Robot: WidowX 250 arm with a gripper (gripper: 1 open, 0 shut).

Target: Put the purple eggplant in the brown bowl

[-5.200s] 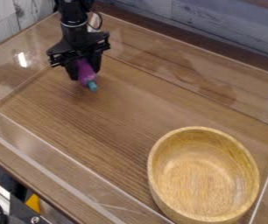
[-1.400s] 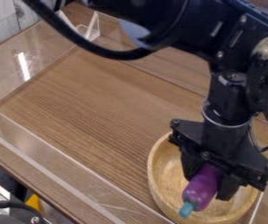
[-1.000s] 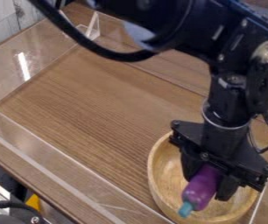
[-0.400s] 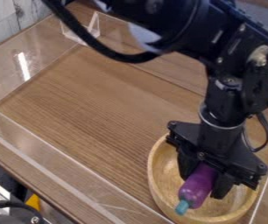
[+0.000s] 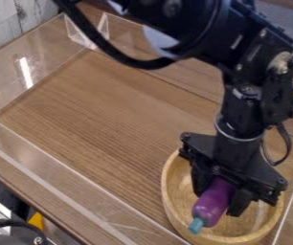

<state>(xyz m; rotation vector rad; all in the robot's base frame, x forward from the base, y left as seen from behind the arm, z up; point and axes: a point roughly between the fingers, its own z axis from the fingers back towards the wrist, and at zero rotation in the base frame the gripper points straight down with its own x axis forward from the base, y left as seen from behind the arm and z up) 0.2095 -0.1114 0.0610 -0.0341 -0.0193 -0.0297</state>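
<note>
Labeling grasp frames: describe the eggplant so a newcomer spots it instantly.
Start at the wooden bowl at the table's near right corner. Above its hollow, the black gripper is shut on the purple eggplant: small, glossy purple, with a teal stem cap pointing down, the only colourful item there.

Bowl [image 5: 177, 196] at tabletop [image 5: 98, 124] front right; eggplant [image 5: 212, 204] inside its rim, hanging under gripper [image 5: 226, 199].

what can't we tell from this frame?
- Camera view, the only one: whether the purple eggplant touches the brown bowl floor; the angle doesn't settle it.
- Bowl's right rim: behind the gripper and arm.
- Finger contact on the eggplant: hidden by the dark jaws.
</note>
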